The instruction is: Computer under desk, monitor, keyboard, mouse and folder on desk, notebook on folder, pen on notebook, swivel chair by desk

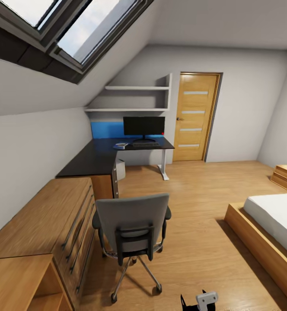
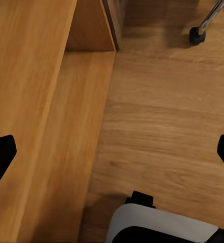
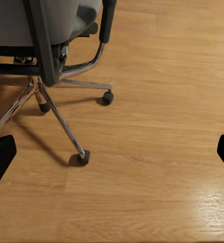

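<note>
your swivel chair [image 1: 132, 224] stands just ahead, its back toward you, well short of the desk [image 1: 101, 156]. both end effectors hang wide and empty; the right end effector [image 3: 112, 152] is nearer the chair.

No writing, label, brand or number can be read anywhere in this room. The monitor [image 1: 143, 126] on the tabletop [image 1: 101, 155] shows a plain black screen, the keyboard [image 1: 145, 145] is too small for its key legends to be made out, and the blue folder [image 1: 120, 146] beside it carries no legible mark. The door [image 1: 196, 116] has only pale glass strips, and the back of the swivel chair [image 1: 132, 228] is bare grey with no tag or logo.
</note>
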Controlling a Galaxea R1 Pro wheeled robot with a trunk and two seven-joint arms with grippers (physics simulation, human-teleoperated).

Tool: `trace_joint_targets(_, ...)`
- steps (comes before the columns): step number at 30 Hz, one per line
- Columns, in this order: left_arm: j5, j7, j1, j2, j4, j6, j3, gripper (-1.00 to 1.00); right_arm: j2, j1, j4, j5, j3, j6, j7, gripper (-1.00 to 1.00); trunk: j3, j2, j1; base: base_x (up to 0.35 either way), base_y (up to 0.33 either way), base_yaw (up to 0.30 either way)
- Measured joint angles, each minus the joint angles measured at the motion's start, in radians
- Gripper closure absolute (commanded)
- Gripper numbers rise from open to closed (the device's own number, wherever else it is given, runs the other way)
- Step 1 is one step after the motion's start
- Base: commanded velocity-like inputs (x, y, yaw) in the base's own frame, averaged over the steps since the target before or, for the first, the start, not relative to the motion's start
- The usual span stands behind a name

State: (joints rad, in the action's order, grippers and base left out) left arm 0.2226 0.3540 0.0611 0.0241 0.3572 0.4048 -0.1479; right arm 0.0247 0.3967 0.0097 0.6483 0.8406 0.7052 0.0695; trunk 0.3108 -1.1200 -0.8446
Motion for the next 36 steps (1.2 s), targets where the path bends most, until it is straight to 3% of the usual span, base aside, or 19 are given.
trace_joint_targets(15,0.000,0.002,0.000,0.000,0.000,0.000,0.000,-1.00,0.000,0.000,0.000,0.000,0.000,-0.006,0.001,-1.00,0.068,-0.105,-0.058,0.000,0.000,-0.067)
trace_joint_targets(36,0.000,0.003,0.000,0.000,0.000,0.000,0.000,-1.00,0.001,0.000,0.000,0.000,0.001,-0.005,0.001,-1.00,0.139,-0.252,-0.138,0.000,0.000,0.032)
